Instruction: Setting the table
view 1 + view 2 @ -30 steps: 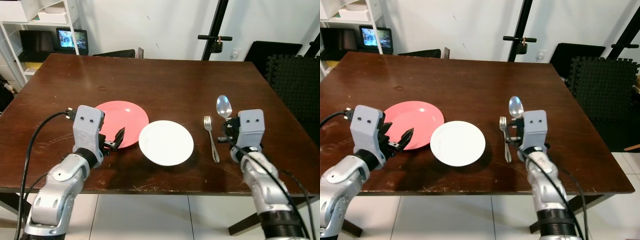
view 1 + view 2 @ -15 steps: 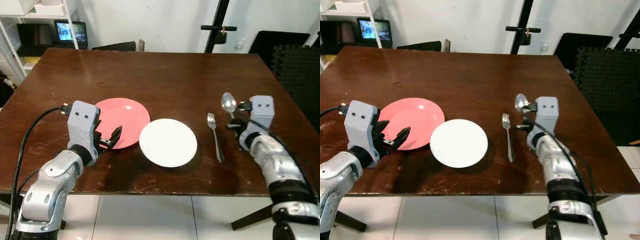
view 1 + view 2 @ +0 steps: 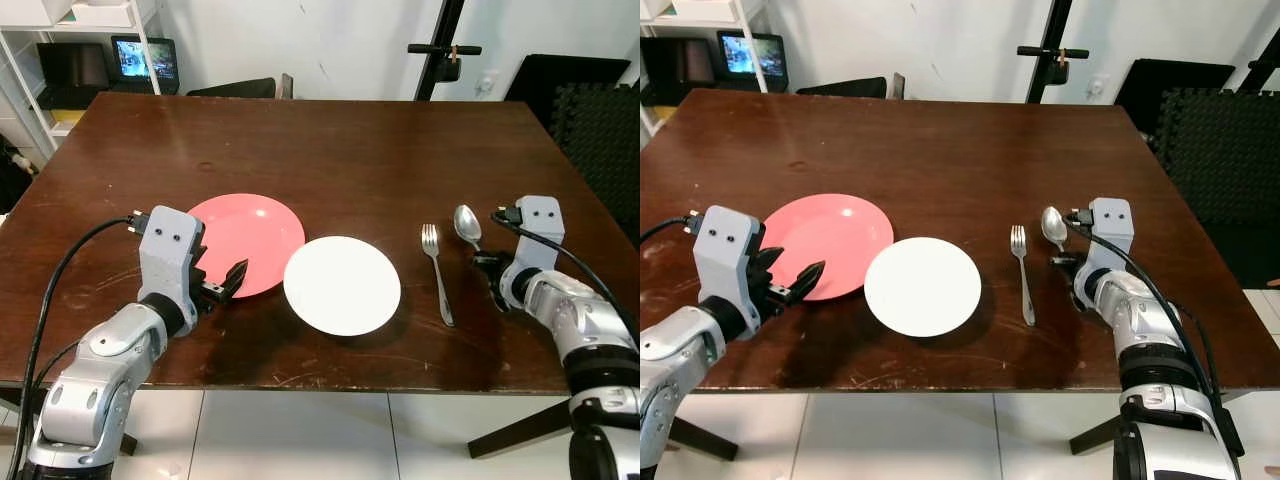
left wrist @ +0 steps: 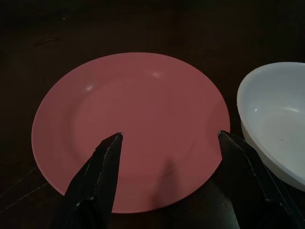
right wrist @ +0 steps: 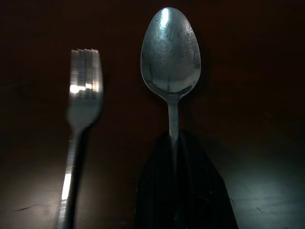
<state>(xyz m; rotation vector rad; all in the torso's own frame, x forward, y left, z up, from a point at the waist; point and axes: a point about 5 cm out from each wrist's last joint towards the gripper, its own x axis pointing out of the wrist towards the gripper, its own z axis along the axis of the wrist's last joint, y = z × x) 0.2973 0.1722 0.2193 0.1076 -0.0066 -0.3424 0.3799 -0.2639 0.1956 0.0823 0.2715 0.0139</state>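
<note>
A pink plate [image 3: 245,232] lies on the dark wooden table [image 3: 330,150], with a white bowl [image 3: 342,285] touching its right rim. My left gripper [image 3: 222,277] hovers open at the pink plate's near edge, its fingers [image 4: 107,157] straddling the rim with nothing held. To the right of the white bowl lies a fork [image 3: 437,285]. A spoon [image 3: 467,224] rests just right of the fork, parallel to it, bowl pointing away. My right gripper [image 3: 490,266] is low at the table and shut on the spoon's handle [image 5: 173,119].
A shelf with a small lit screen [image 3: 145,62] stands at the back left. A dark chair back [image 3: 240,90] meets the table's far edge, and a black stand [image 3: 445,50] rises behind. Black foam mats [image 3: 600,110] lean at the right.
My right gripper has carried the spoon to the right and lowered it beside the fork. The left gripper has stayed at the pink plate. The camera has shifted slightly.
</note>
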